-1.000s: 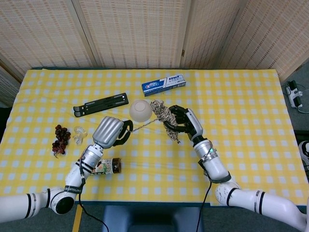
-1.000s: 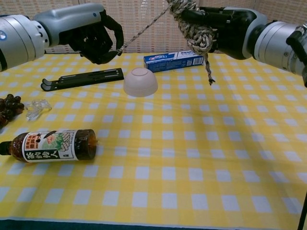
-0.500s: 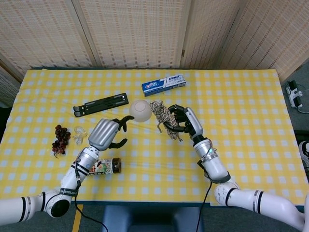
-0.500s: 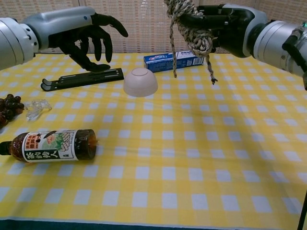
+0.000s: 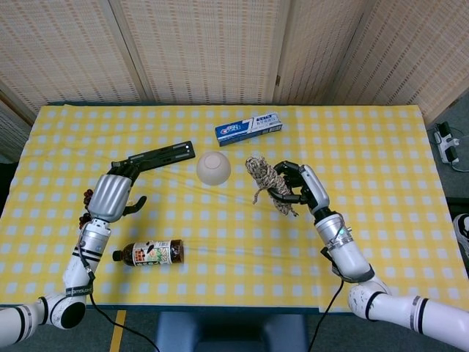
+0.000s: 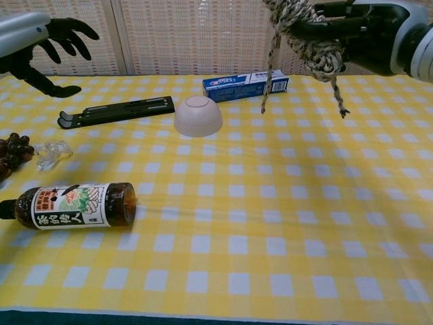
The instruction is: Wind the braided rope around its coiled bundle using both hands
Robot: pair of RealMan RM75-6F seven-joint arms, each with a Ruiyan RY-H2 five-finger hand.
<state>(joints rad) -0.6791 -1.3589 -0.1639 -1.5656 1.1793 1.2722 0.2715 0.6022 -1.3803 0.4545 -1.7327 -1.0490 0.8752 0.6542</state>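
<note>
The braided rope bundle (image 5: 270, 183) is a tan and dark coil held in the air by my right hand (image 5: 302, 188), right of the table's middle. In the chest view the bundle (image 6: 306, 34) hangs from that hand (image 6: 362, 35) at the top right, with two loose ends dangling below it. My left hand (image 5: 113, 194) is far off at the left, fingers spread and holding nothing. It shows at the upper left corner in the chest view (image 6: 40, 51).
An upturned white bowl (image 5: 213, 167) sits just left of the bundle. Behind it lies a blue toothpaste box (image 5: 248, 128), and left of the bowl a black stand (image 5: 153, 158). A tea bottle (image 5: 150, 253) lies at the front left, with grapes (image 6: 10, 152) and a clear clip (image 6: 53, 154) near the left edge.
My left hand let go of the rope end, opened and swung away to the left. The freed end now dangles. My right hand carried the bundle a little to the right.
</note>
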